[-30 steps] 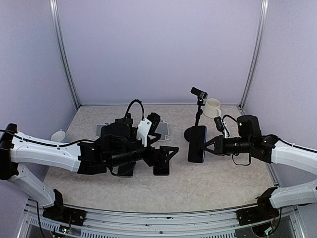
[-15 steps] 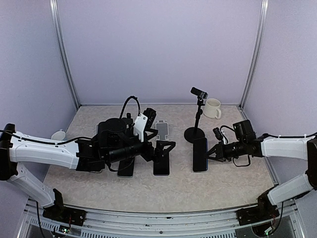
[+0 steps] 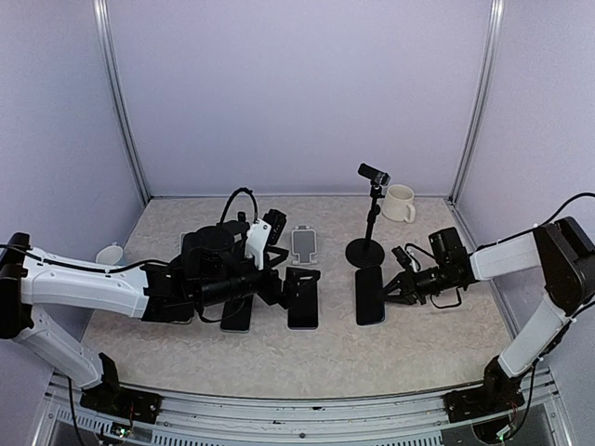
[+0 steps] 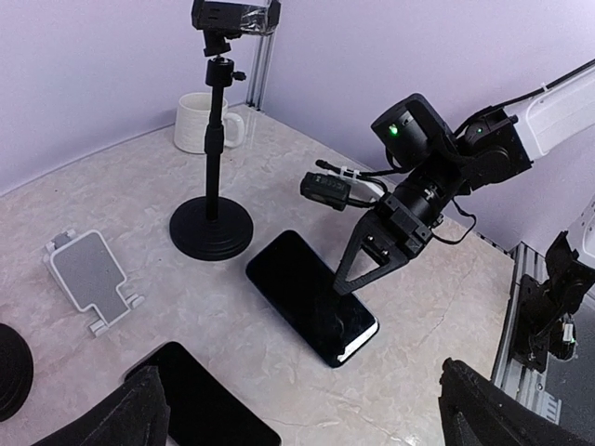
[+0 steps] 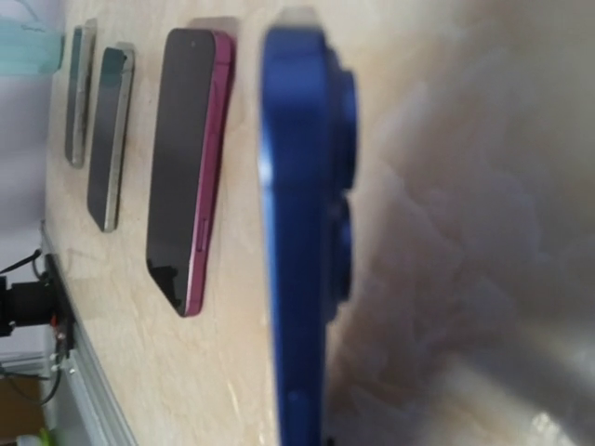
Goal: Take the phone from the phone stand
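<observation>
Phone [image 3: 369, 295] tilted just above worktop [image 3: 418, 344] at right gripper [image 3: 387, 287] tips. Clamped. Retracting while pinched would drag it.

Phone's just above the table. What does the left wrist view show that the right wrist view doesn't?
Only the left wrist view: the phone stand, the mug behind it, and the right gripper gripping the phone. Only the right wrist view: that phone's blue edge with its camera bump, and two further phones at the row's far end. Both: the phone held just above the table and its neighbouring phone, magenta-edged in the right wrist view.
</observation>
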Robot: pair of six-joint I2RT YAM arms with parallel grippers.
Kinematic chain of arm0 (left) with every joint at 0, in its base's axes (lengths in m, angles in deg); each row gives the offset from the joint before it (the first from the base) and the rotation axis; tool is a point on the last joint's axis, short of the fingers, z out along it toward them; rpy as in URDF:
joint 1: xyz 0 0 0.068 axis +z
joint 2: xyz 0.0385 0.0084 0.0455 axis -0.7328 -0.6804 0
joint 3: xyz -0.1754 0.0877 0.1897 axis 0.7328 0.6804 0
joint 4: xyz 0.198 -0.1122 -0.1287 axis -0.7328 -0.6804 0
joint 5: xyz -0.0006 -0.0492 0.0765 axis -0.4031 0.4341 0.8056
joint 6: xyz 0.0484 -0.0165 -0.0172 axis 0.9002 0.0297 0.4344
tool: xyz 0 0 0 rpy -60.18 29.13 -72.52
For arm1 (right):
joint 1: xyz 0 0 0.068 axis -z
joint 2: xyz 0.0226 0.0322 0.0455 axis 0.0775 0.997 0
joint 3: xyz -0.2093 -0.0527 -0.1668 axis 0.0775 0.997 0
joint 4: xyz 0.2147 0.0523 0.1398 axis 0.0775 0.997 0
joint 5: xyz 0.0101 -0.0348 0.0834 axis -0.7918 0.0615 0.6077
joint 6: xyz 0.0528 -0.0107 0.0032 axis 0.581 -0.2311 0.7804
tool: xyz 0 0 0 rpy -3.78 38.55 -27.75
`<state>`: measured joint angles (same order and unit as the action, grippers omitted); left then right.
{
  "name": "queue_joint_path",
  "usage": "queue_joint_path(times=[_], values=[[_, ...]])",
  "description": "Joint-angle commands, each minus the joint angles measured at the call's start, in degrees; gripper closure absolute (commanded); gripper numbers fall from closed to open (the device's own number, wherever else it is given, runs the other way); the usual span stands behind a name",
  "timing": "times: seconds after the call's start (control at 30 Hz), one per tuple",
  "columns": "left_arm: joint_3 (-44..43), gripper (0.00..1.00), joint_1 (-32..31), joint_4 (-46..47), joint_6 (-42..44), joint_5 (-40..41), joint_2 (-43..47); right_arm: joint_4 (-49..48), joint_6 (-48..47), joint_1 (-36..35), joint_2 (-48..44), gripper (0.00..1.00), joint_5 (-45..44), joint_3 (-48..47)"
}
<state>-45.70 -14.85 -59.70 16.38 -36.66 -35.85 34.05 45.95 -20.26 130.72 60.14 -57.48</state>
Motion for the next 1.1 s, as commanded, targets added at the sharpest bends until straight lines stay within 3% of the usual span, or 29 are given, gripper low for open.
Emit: queue_joint_path(times=[0.0,0.53,1.07], values=[[1.53,0.01,1.0,2.35,-0.84,-0.91,2.59,-1.96,-3.04,1.75,3.14,1.0,4.51,-2.69],[4.31,0.01,3.18,2.06,-1.89,0.17,5.63,3.24,-7.13,4.73,9.14,0.88,0.45,-4.96],[5.98,0.01,4.06,1.8,-2.87,0.72,7.37,6.53,-10.64,4.74,11.92,0.96,-2.05,-4.44]])
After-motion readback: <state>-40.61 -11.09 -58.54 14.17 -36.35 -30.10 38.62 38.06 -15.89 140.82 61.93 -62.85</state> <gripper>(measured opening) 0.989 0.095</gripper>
